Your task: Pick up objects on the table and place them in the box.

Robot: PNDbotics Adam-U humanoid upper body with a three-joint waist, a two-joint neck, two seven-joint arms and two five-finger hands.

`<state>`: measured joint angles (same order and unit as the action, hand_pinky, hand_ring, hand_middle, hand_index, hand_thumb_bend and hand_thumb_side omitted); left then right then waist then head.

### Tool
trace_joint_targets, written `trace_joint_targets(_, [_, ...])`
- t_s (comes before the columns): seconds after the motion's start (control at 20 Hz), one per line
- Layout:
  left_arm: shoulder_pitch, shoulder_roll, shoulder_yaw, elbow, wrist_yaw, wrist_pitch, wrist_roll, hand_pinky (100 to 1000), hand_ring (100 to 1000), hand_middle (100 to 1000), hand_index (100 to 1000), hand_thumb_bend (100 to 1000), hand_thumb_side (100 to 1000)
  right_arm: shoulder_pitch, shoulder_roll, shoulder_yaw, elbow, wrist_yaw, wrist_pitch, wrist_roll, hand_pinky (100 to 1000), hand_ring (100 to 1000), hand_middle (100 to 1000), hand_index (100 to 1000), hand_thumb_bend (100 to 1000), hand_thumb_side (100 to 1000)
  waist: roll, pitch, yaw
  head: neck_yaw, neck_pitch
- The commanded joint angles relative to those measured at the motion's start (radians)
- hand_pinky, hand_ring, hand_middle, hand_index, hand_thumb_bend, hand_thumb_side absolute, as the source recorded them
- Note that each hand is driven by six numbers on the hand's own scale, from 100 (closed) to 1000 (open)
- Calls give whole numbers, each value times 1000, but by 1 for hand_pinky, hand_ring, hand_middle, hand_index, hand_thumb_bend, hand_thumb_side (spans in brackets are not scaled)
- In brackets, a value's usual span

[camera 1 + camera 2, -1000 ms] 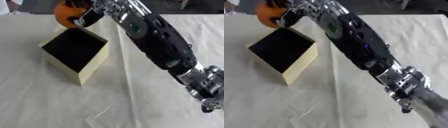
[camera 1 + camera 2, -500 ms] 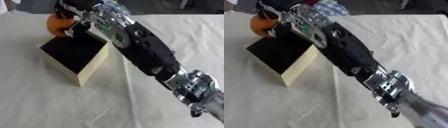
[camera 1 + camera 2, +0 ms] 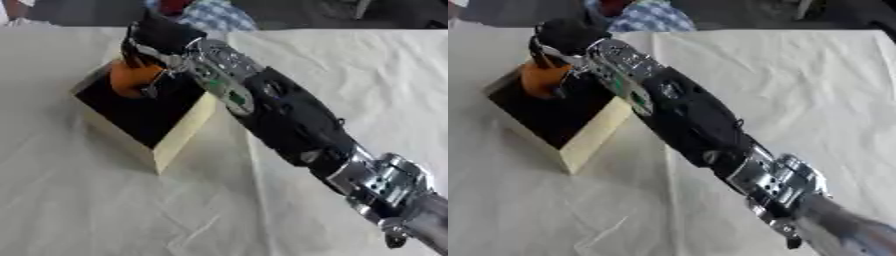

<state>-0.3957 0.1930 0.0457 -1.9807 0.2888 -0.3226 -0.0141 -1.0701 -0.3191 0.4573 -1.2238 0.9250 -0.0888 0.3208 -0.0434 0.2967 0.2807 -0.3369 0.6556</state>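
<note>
A round orange object (image 3: 131, 80) hangs over the far corner of the pale yellow box (image 3: 179, 142), just above its black inside. My right hand (image 3: 162, 42) reaches in from the lower right across the table and is curled round the orange object from above. The box stands askew on the white cloth at the left. My left hand shows in neither view.
A white wrinkled cloth (image 3: 350, 80) covers the table. My right arm (image 3: 289, 125) lies diagonally across the middle. A person in a blue checked garment (image 3: 206, 15) is at the far edge, beyond the table.
My right hand has carried the orange object from behind the box's far corner to over its opening and lower. The view has also shifted a little.
</note>
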Motion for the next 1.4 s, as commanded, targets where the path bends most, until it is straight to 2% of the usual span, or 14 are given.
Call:
trace_joint_targets(0.05, [-4, 14, 4, -19, -7, 5, -7, 701, 742, 743, 731, 100, 767, -13, -22, 3, -36, 22, -18, 21, 357, 470, 387, 523, 291, 100, 8, -16, -2, 3, -5])
trace_joint_targets(0.1, [-4, 14, 4, -19, -8, 6, -7, 701, 742, 743, 731, 100, 767, -12, -24, 5, -42, 30, -25, 30, 443, 501, 423, 572, 294, 100, 8, -16, -2, 4, -4])
trace_joint_targets(0.15, [-4, 14, 4, -19, -9, 8, -8, 701, 742, 743, 730, 100, 768, -12, -27, 7, -50, 41, -31, 42, 471, 514, 436, 588, 295, 100, 7, -16, -3, 6, -4])
trace_joint_targets(0.2, [-3, 13, 4, -19, -10, 9, -9, 701, 743, 743, 730, 100, 769, -12, -30, 10, -60, 51, -38, 57, 565, 574, 486, 656, 293, 100, 7, -17, -4, 6, -4])
trace_joint_targets(0.3, [-1, 13, 4, -19, -12, 14, -10, 700, 743, 743, 731, 100, 770, -13, -36, 14, -82, 75, -56, 103, 662, 668, 547, 720, 370, 100, 6, -18, -5, 7, -1])
trace_joint_targets(0.5, [0, 12, 3, -19, -13, 16, -14, 699, 740, 743, 731, 100, 767, -14, -46, 13, -135, 112, -82, 184, 726, 742, 609, 765, 459, 100, 6, -22, -8, 9, 2])
trace_joint_targets(0.7, [-2, 12, 3, -19, -2, 10, -12, 700, 741, 742, 731, 100, 765, -11, -52, 0, -174, 106, -78, 214, 706, 727, 595, 756, 453, 100, 8, -26, -11, 10, 5])
trace_joint_targets(1.0, [8, 18, 9, -19, 12, 2, -5, 700, 742, 742, 731, 101, 765, -9, -106, -58, -281, 26, -12, 156, 636, 653, 523, 724, 385, 100, 11, -34, -22, 17, 11])
trace_joint_targets(1.1, [14, 20, 11, -19, 8, 5, -2, 699, 742, 742, 731, 101, 765, -2, -144, -89, -350, -32, 21, 138, 623, 641, 513, 721, 355, 100, 11, -38, -29, 25, 15])
trace_joint_targets(1.25, [25, 24, 14, -19, 1, 9, 0, 699, 742, 742, 730, 100, 767, 16, -219, -141, -469, -144, 86, 115, 586, 616, 494, 721, 242, 100, 14, -45, -43, 50, 22])
trace_joint_targets(1.3, [27, 25, 15, -19, -1, 10, 1, 699, 742, 742, 730, 100, 767, 24, -243, -155, -508, -183, 108, 113, 586, 616, 494, 721, 242, 100, 15, -46, -47, 56, 24])
trace_joint_targets(1.4, [37, 27, 16, -19, -8, 15, 3, 698, 742, 742, 729, 100, 770, 46, -295, -191, -586, -255, 149, 102, 586, 617, 497, 729, 178, 100, 19, -53, -59, 71, 30])
